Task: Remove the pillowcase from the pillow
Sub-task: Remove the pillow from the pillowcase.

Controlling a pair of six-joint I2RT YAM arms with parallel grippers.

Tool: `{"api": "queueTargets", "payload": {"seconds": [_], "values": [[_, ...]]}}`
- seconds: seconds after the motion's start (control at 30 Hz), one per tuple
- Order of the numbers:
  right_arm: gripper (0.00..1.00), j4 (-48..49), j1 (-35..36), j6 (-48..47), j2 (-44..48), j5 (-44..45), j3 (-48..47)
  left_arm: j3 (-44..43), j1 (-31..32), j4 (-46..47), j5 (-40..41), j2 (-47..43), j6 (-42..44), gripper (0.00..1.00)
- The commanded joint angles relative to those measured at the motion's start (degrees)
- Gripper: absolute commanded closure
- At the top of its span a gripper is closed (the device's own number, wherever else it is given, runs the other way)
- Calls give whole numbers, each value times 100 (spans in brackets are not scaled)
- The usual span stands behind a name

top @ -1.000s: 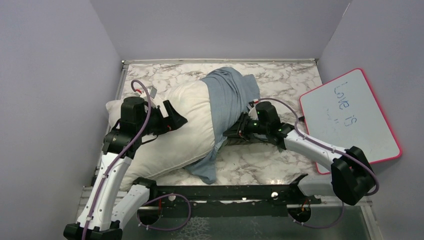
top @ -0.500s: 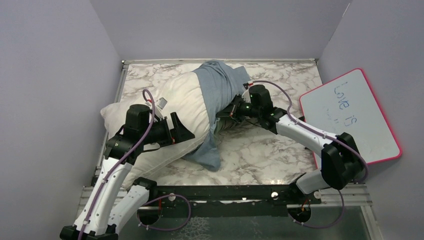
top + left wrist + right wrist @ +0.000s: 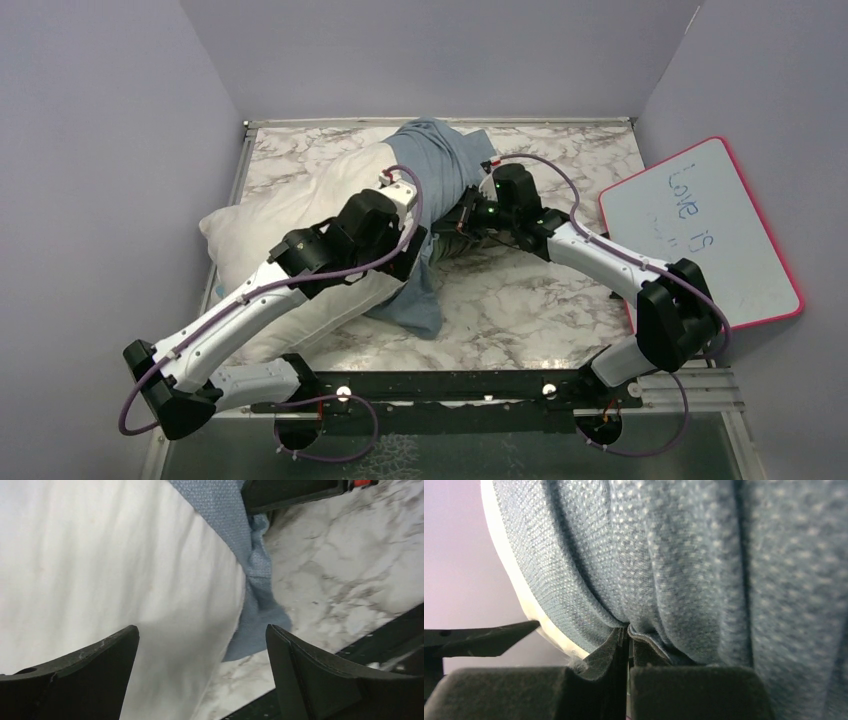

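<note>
Pillowcase (image 3: 452,172) covers only the far end of the pillow (image 3: 285,215), roughly half off; right pincer (image 3: 628,641) clamped on its cloth, left pincer (image 3: 202,632) wide apart.

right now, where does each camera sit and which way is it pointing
Top external: fixed above and behind the arms, looking down on the table, pillow and pillowcase; both whole arms show.
Left wrist: on the left arm, looking down past the open left gripper at pillow, pillowcase edge and table; its two fingers show.
Right wrist: on the right arm, close against the pillowcase; the right gripper, shut on a fold, shows.
Shared: both wrist views show blue cloth over the white pillow.
</note>
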State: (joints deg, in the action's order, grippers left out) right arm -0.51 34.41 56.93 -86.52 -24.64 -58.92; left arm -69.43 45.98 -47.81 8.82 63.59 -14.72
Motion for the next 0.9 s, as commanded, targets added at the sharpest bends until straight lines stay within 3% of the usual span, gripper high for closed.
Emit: {"api": "queueTargets", "payload": {"seconds": [0.0, 0.13, 0.33, 0.47, 0.73, 0.77, 0.87], "values": [[94, -145, 9, -186, 98, 257, -229, 244, 425, 7, 1690, -25, 1792, 1], [94, -208, 11, -199, 83, 261, -234, 1162, 843, 112, 1496, -460, 2644, 1], [93, -302, 6, -231, 28, 252, -286, 1881, 1564, 830, 1157, -1498, 2982, 1], [93, -322, 10, -217, 7, 226, -333, 2171, 1639, 818, 1229, -998, 3068, 1], [92, -585, 5, -295, 118, 418, -456, 2634, 1774, 867, 2782, -168, 3045, 3], [92, -613, 7, -304, 129, 441, -465, 2716, 1774, 914, 2989, -165, 3001, 11], [92, -822, 6, -367, 186, 560, -537, 2984, 1774, 973, 3455, -207, 2945, 51]]}}
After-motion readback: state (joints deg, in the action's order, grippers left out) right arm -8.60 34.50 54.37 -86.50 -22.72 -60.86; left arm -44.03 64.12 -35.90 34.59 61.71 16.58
